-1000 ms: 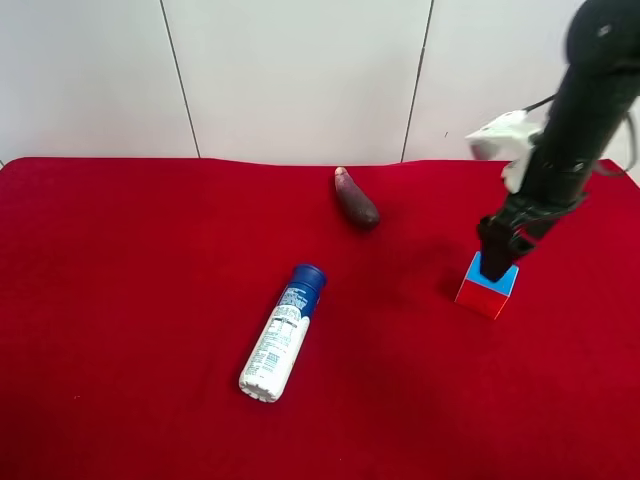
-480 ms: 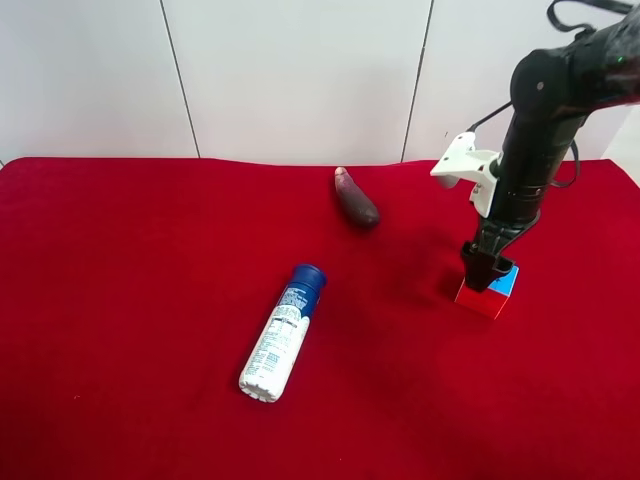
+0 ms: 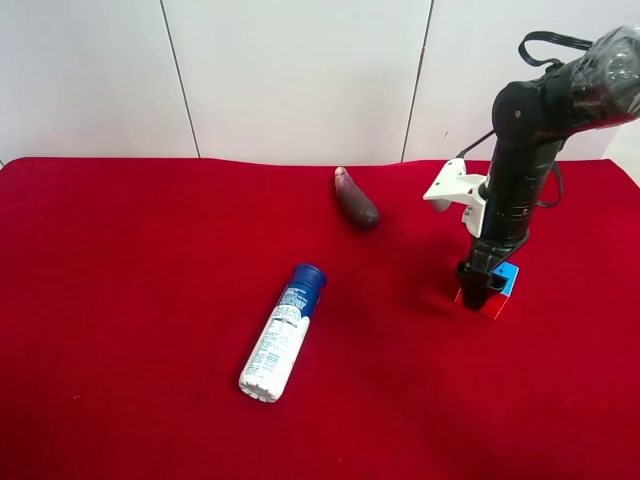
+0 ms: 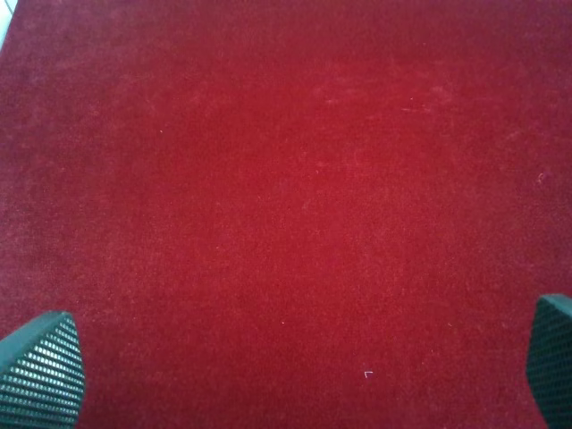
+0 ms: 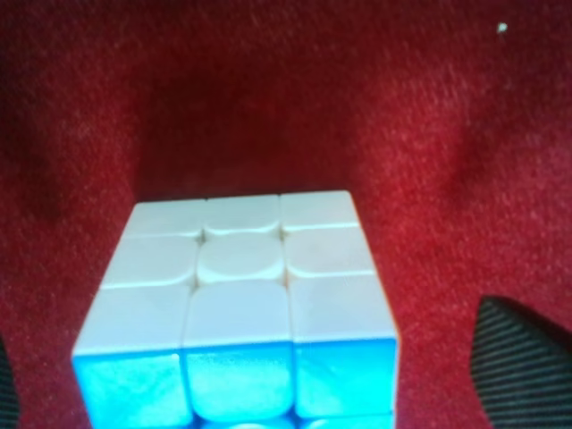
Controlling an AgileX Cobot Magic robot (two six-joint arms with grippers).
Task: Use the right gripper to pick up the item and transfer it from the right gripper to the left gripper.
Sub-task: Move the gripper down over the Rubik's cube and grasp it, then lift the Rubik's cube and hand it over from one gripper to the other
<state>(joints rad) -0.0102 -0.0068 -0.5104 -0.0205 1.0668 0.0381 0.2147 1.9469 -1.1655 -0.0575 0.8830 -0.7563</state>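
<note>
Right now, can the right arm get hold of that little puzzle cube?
Probably yes. Its open fingers hang right over the puzzle cube, one either side, and the bottle and eggplant lie well away.

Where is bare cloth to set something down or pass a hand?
Widest bare cloth: everything left of the bottle in the high view. Also free: the front strip between bottle and cube. Crowded: around the cube, where the right pincer straddles it.
</note>
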